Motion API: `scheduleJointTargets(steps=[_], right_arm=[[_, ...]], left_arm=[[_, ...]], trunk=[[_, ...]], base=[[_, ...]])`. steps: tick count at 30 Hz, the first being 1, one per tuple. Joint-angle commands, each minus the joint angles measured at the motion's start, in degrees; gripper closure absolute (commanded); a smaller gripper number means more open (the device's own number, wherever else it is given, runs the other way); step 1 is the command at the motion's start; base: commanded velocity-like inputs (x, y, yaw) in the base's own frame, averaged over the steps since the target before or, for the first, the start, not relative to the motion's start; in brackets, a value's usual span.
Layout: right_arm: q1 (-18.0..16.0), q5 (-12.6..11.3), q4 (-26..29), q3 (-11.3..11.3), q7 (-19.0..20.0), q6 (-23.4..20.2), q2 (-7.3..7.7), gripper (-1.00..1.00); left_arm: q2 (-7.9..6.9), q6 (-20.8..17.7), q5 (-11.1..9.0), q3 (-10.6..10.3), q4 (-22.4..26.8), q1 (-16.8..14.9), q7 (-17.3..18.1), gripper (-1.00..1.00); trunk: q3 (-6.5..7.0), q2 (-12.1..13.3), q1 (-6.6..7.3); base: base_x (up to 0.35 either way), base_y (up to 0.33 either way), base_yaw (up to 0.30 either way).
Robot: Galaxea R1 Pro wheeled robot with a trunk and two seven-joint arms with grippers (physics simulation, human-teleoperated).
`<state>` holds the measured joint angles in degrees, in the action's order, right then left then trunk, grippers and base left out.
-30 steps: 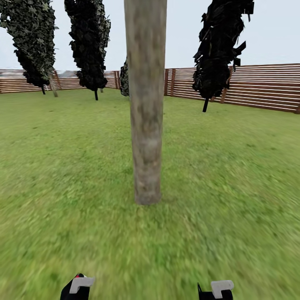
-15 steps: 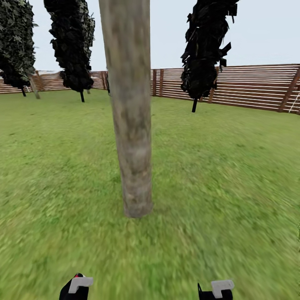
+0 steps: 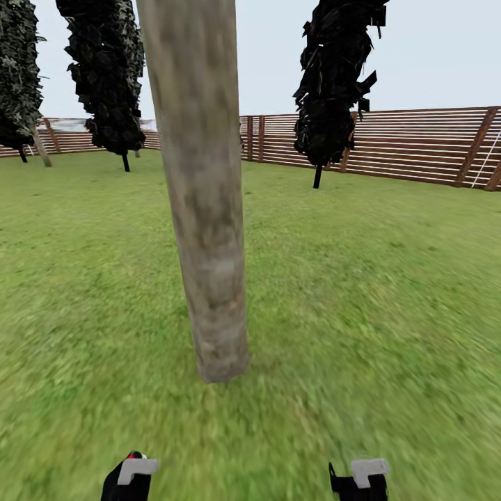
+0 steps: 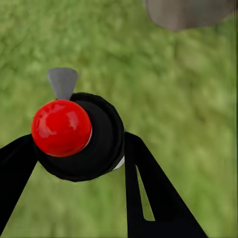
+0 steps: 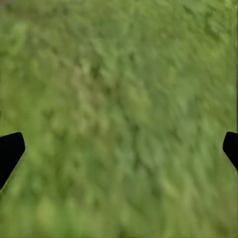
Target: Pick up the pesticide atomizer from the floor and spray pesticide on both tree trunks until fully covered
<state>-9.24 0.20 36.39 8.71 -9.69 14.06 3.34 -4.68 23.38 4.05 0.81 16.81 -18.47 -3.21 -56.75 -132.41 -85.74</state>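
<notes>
A thick, pale mottled tree trunk [image 3: 205, 209] rises from the grass lawn [image 3: 376, 292] just ahead, slightly left of centre; its foliage is out of frame. My left gripper [image 3: 131, 476] sits at the bottom edge, shut on the pesticide atomizer [image 4: 74, 131], a black body with a red cap and a grey nozzle held between the black fingers [image 4: 148, 193]. The trunk's base [image 4: 188, 12] shows beyond the nozzle in the left wrist view. My right gripper [image 3: 362, 480] is open, its fingertips wide apart over bare grass [image 5: 119, 99]. No mist is visible.
A brown slatted fence [image 3: 417, 146] rings the lawn at the back. Black cypress-like trees [image 3: 334, 83] [image 3: 104, 76] stand on thin dark stems before it. At the far left a slanted pale trunk [image 3: 42, 146] rises under dark green foliage. Grass spreads on both sides of the near trunk.
The whole view has shifted: the camera has moved closer and turned right, so the trunk looms larger and further left. Both grippers keep their places in the picture.
</notes>
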Motion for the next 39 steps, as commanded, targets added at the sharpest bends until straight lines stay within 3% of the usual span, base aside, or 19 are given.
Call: scheduleJointTargets(steps=[1,4,5,6,8,11,13,16,17,19,20,21,23,24,29,30,33,39], right_arm=[[0.0,0.1,1.3,0.0,0.0,0.0,0.05,-1.00],[0.0,2.5,5.6,0.1,0.1,0.0,0.15,-1.00],[0.0,5.7,7.9,0.0,0.1,-0.1,0.13,-1.00],[0.0,7.4,8.8,0.0,0.1,-0.2,0.11,-1.00],[0.0,10.9,10.1,0.1,0.2,-0.2,0.10,-1.00],[0.0,14.1,10.6,0.1,1.2,-0.3,0.07,-1.00],[-0.5,19.3,10.9,0.1,9.8,-0.3,0.01,-1.00],[-2.2,23.2,11.0,0.1,20.5,-0.4,-0.13,-1.00],[-2.5,23.8,11.0,0.1,22.1,-0.4,-0.14,-1.00],[-3.8,26.3,11.0,0.1,28.0,-0.5,-0.21,-1.00],[-5.7,30.3,11.0,0.1,36.4,-0.6,-0.31,-1.00],[-6.0,31.0,11.0,0.0,38.0,-0.7,-0.32,-1.00],[-7.9,32.8,11.1,0.0,44.8,-1.4,-0.36,-1.00],[-8.5,33.2,11.1,0.0,47.3,-2.0,-0.39,-1.00],[-9.1,33.7,11.1,0.1,50.2,-2.8,-0.49,-1.00],[-9.1,33.7,11.1,0.1,50.5,-2.8,-0.51,1.00],[-9.2,33.8,11.1,0.1,51.1,-2.9,-0.52,1.00],[-9.4,33.9,12.3,0.1,56.1,-3.0,-0.57,1.00]], left_arm=[[0.01,0.0,0.1,-0.1,0.0,-0.1,0.1,1.00],[-0.09,-0.3,0.8,-0.2,0.1,-0.2,2.7,1.00],[-0.35,-0.5,1.4,-0.2,0.1,-0.4,7.5,1.00],[-0.82,-0.5,1.6,-0.1,0.1,-0.6,10.0,1.00],[-2.32,-0.6,1.9,-0.1,0.1,-0.8,14.3,1.00],[-3.87,-0.6,2.4,-0.1,0.2,-1.2,18.6,1.00],[-6.03,-0.7,5.2,-0.1,0.2,-3.6,27.0,1.00],[-6.70,-0.8,9.6,-0.1,0.2,-5.7,34.2,1.00],[-6.74,-0.9,10.6,-0.1,0.2,-6.1,35.1,1.00],[-6.83,-1.0,14.6,-0.1,0.2,-7.5,37.5,1.00],[-6.59,-1.5,19.6,-0.1,0.2,-8.9,39.0,1.00],[-6.49,-1.8,20.5,-0.1,0.2,-9.1,39.2,1.00],[-6.10,-4.6,25.0,-0.1,0.5,-10.1,41.1,1.00],[-5.96,-6.6,27.1,-0.1,1.2,-10.8,42.7,1.00],[-5.82,-9.4,30.4,-0.1,4.2,-11.4,48.8,1.00],[-5.85,-9.7,30.9,-0.1,5.1,-11.4,50.2,1.00],[-5.98,-10.0,32.1,-0.1,6.8,-11.5,52.6,1.00],[-5.67,-10.8,36.9,-0.1,7.6,-11.5,53.9,1.00]], trunk=[[0.00,0.0,0.00],[0.00,0.0,0.00],[0.00,0.0,0.00],[0.00,0.0,0.00],[0.00,0.0,0.00],[0.00,0.0,0.00],[0.00,0.0,0.00],[0.00,0.0,0.00],[0.00,0.0,0.00],[0.00,0.0,0.00],[0.00,0.0,0.00],[0.00,0.0,0.00],[0.00,0.0,0.00],[0.00,0.0,0.00],[0.00,0.0,0.00],[0.00,0.0,0.00],[0.00,0.0,0.00],[0.00,0.0,0.00]], base=[[0.013,0.000,0.000],[0.004,0.000,0.000],[0.001,0.000,0.000],[0.000,0.000,0.000],[0.000,0.000,0.000],[0.000,0.000,0.000],[0.000,0.000,0.000],[0.000,0.000,0.000],[0.000,0.000,0.000],[0.000,0.000,0.000],[0.000,0.000,0.000],[0.000,0.000,0.000],[0.000,0.000,0.000],[0.000,0.000,0.000],[0.000,0.000,0.000],[0.000,0.000,0.000],[0.000,0.000,0.000],[0.000,0.000,0.000]])
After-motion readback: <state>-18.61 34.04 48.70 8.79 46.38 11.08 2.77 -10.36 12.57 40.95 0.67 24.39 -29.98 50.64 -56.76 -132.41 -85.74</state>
